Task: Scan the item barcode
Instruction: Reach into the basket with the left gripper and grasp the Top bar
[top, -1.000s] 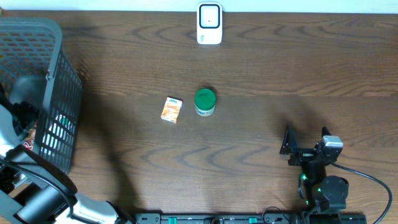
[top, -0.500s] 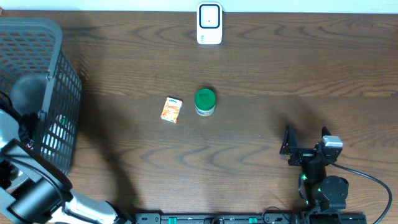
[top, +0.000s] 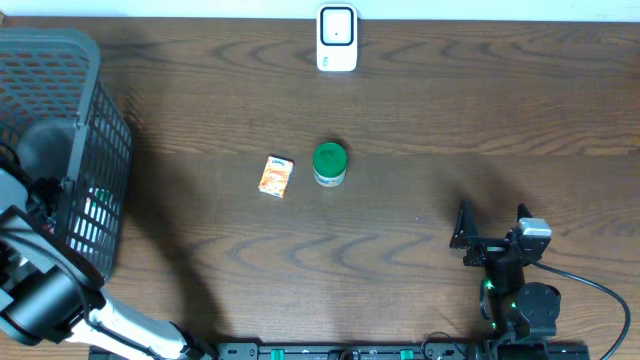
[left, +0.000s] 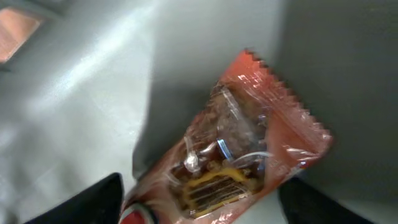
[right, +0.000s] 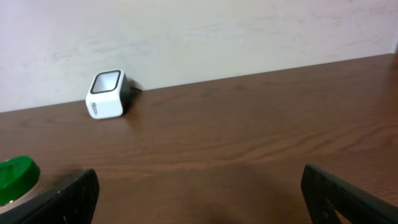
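Since the earlier frame my left arm has dropped deeper into the basket (top: 100, 100) at the left of the table (top: 450, 110); nothing else has shifted. The left end effector (left: 199, 205) stands wide, its fingers either side of the lower end of an orange snack packet (left: 242, 143) on the basket floor; I cannot tell whether the pads touch it, and I see no firm hold. The packet lies just ahead of that end effector, its long axis slanting from lower left to upper right, askew to the line between the fingers; I judge the close needs squaring up first. The right end effector (top: 492, 218) is parked wide and empty, well apart, so the left arm is nearer. Only the wrist view shows the packet; the overhead shows the scanner (top: 337, 38) at the far edge, with a small box (top: 276, 176) and a green-lidded jar (top: 330, 163) between.
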